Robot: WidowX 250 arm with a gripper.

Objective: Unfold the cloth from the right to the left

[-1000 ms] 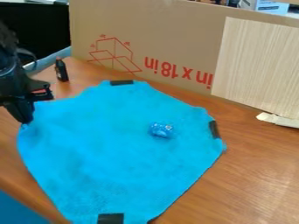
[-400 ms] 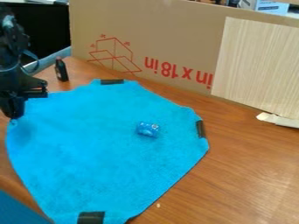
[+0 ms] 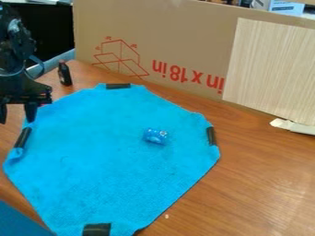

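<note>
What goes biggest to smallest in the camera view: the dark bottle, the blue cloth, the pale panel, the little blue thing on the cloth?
1. Blue cloth
2. Pale panel
3. Dark bottle and little blue thing: too alike to rank

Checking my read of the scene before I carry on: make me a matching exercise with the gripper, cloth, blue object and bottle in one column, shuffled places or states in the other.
1. Gripper
2. Cloth
3. Blue object
4. Bottle

A. Lying on top of the cloth
B. Standing upright behind the cloth
C. Open, at the view's left edge
D. Spread over the table

Pairs: 1-C, 2-D, 3-A, 4-B
</note>
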